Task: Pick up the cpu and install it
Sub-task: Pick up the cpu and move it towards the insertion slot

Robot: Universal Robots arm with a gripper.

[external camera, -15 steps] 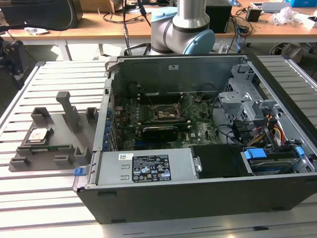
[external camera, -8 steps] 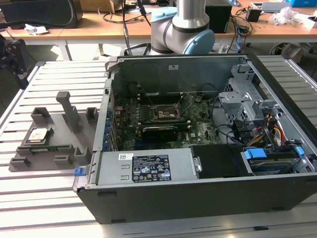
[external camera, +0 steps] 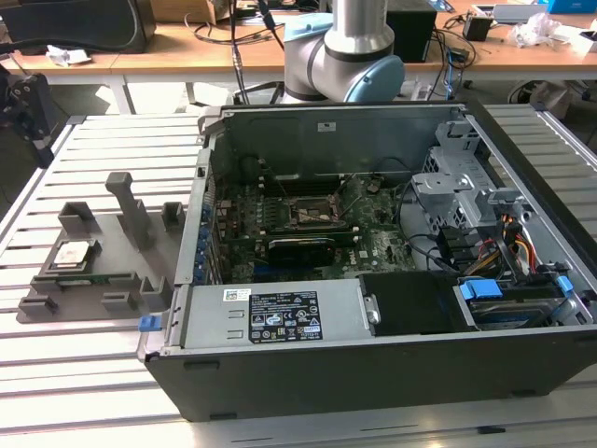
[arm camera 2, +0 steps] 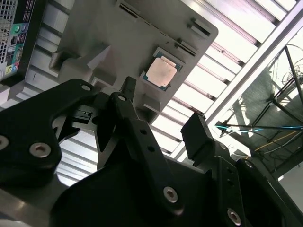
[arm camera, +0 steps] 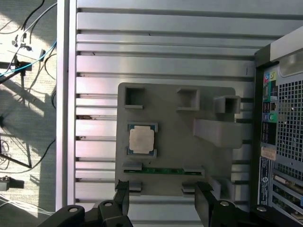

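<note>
Exterior view: the cpu (external camera: 73,254) lies flat in a shallow recess of the grey fixture (external camera: 121,280), which rests on the slatted table (external camera: 56,373) at the exterior view's left of the open computer case (external camera: 373,373). Inside the case this view shows the dark metal-framed socket (external camera: 312,213) on the board, well apart from the chip. My arm (external camera: 345,47) rises behind the case's far wall.

The first wrist view looks straight down on the fixture (arm camera: 189,118). The cpu (arm camera: 141,140) sits square in its pocket, silvery top up, with a narrow green strip (arm camera: 163,170) just beside it and the case's rear panel (arm camera: 279,118) at the edge. My gripper (arm camera: 162,189) hangs above the fixture's near edge, off to one side of the chip and not touching it — its two dark fingers (arm camera: 122,198) are spread wide with nothing between them.

The second wrist view sees it obliquely. My gripper (arm camera 2: 163,111) is in the foreground, jaws apart and empty, and the cpu (arm camera 2: 162,72) shows beyond them, seated in the fixture (arm camera 2: 94,42).
</note>
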